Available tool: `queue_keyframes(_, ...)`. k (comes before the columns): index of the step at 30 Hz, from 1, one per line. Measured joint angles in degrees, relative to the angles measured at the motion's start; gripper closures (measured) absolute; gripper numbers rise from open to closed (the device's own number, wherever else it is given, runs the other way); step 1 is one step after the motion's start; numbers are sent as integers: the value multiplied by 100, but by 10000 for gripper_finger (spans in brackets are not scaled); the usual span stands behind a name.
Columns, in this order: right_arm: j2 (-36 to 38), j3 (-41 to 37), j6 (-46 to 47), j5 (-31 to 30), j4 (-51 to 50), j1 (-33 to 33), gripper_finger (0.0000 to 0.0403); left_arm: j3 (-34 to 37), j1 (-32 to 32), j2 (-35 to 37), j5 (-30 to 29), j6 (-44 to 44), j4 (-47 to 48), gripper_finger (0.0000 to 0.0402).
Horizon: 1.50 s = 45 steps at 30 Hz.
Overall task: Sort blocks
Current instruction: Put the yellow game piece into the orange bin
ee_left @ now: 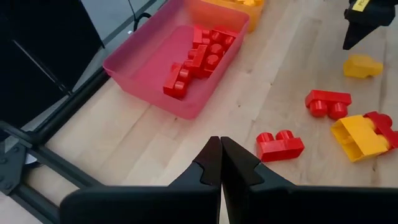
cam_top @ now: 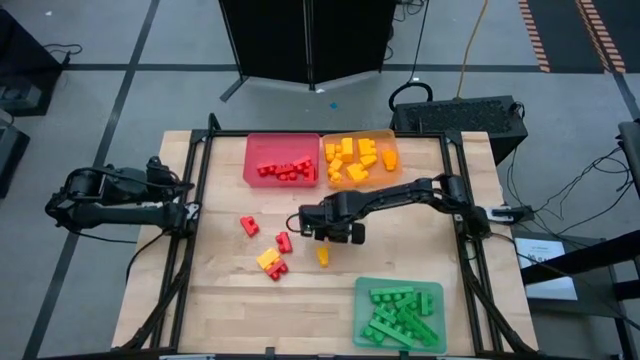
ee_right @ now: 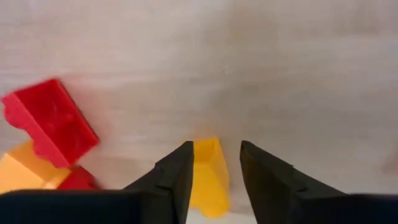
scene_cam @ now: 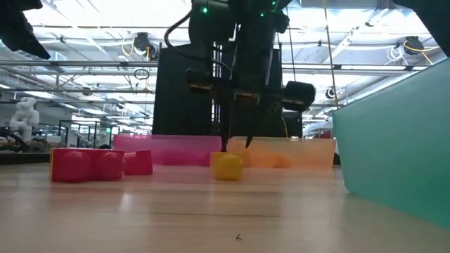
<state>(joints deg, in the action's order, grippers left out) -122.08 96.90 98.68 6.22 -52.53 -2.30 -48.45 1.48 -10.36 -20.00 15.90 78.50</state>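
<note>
Colours on my table: red, yellow, green on pale wood

I see a translucent red tray (cam_top: 282, 140) with red blocks (cam_top: 284, 170), an orange tray (cam_top: 392, 148) with yellow blocks (cam_top: 353, 160), and a green tray (cam_top: 432, 292) with green blocks (cam_top: 398, 318). Loose on the light wooden table (cam_top: 220, 300) lie a yellow block (cam_top: 322, 256), two red bricks (cam_top: 249, 225), and a yellow brick (cam_top: 267, 260) joined to red. Both arms are black, my right gripper (ee_right: 214, 171) framing the yellow block.

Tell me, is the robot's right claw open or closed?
Open: the right gripper has a gap between its fingers, with a loose yellow block on the table between them.
</note>
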Motion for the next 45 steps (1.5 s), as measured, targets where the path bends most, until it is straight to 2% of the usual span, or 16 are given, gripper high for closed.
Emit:
queue_keyframes(5, 91, 4, -538, 76, 353, 93, 311, 0, -1, -1, -23, 23, 0, 400)
queue_keyframes(10, 89, 4, -763, 160, 866, -33, 313, -1, 0, 1, -84, 21, 3, 400)
queue_keyframes(15, 91, 4, -1054, 135, 742, -164, 272, -1, 0, 1, -91, 19, 2, 400)
queue_keyframes(23, 91, 4, -1057, 234, 616, -285, 152, 0, 0, 1, -91, -166, 0, 400)
queue_keyframes(26, 91, 4, -916, 88, 459, -314, 123, 0, 0, 1, -91, -166, 0, 400)
queue_keyframes(31, -15, 7, -798, -222, 430, -317, 114, 0, 0, 1, -91, -164, 1, 400)
queue_keyframes(45, -447, 7, -635, -154, 527, -453, 127, -2, 0, 1, -136, -129, 2, 400)
